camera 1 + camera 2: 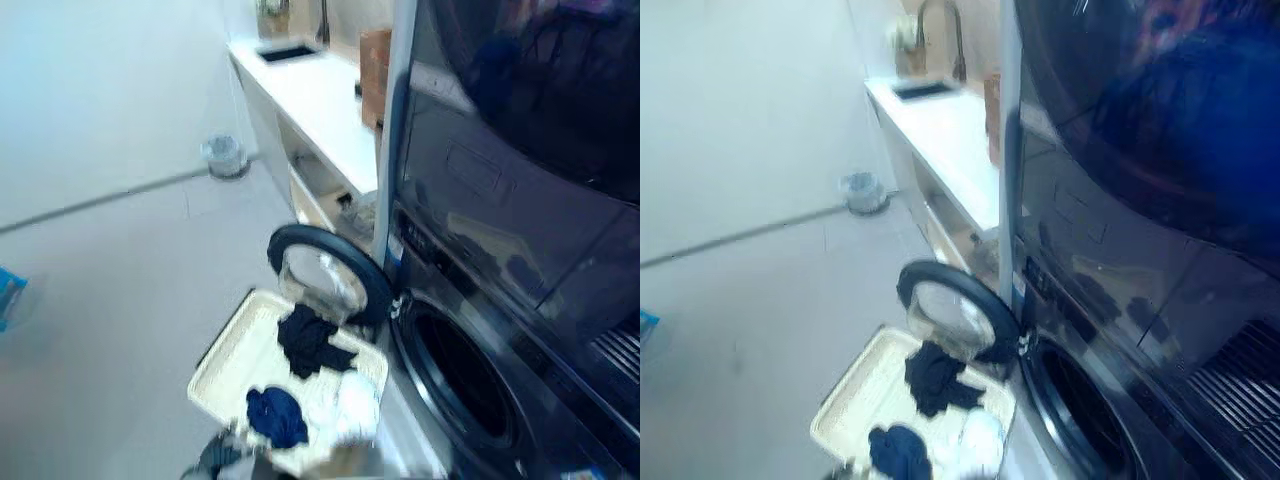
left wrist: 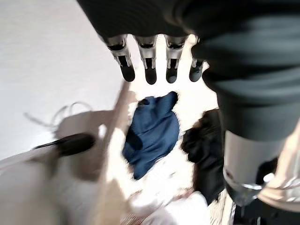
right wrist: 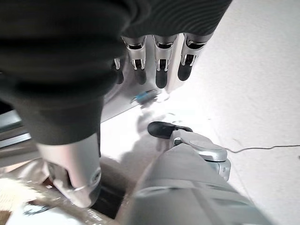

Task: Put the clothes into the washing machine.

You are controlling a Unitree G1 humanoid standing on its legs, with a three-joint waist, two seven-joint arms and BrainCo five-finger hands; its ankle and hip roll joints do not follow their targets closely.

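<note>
A cream laundry basket (image 1: 222,368) stands on the floor in front of the dark washing machine (image 1: 520,330). In it lie a black garment (image 1: 312,340), a blue garment (image 1: 277,416) and a white garment (image 1: 347,398). The machine's round door (image 1: 330,270) hangs open over the basket's far end, and the drum opening (image 1: 458,385) is dark. My left hand (image 2: 149,70) hovers above the basket, open and holding nothing, with the blue garment (image 2: 152,133) and the black garment (image 2: 204,145) below its fingers. My right hand (image 3: 159,70) is open over the bare floor, holding nothing.
A second dark appliance (image 1: 530,90) is stacked on the washing machine. A white counter (image 1: 320,105) with a sink and a brown box (image 1: 375,62) runs along the back. A small round bin (image 1: 225,155) stands on the floor. A blue object (image 1: 8,295) lies at the left edge.
</note>
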